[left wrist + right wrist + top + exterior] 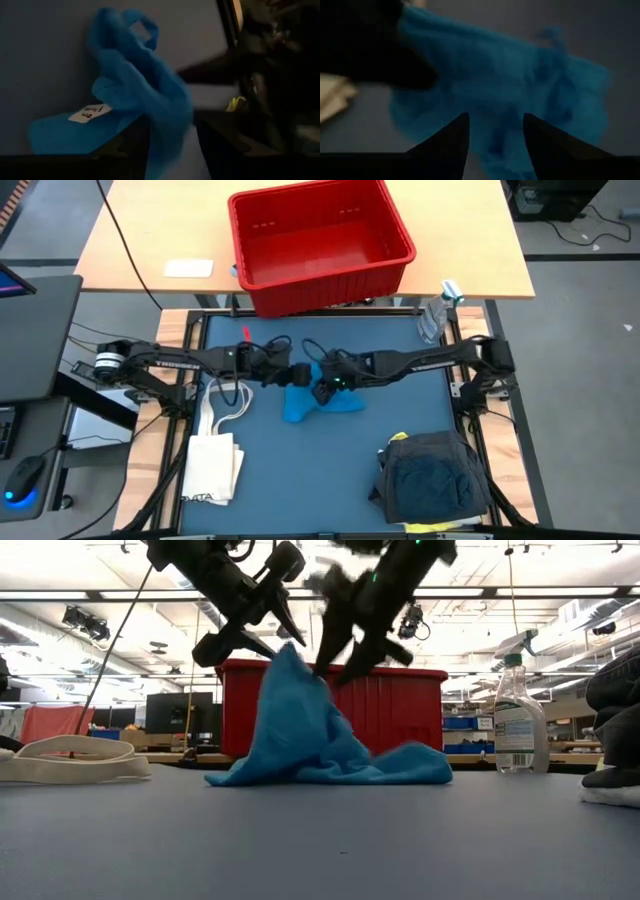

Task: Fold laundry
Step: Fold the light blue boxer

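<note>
Hovering over one blue garment (318, 402), left tool (297, 374) and right tool (322, 391) both stand open.

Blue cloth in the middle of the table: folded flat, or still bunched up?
Bunched, not folded. The blue cloth rises in a crumpled peak between the left gripper and right gripper, its lower part spread in loose wrinkles on the table.

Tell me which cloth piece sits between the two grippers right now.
The blue cloth at mid-table; the dark pile and the cream bag lie off to the sides.
</note>
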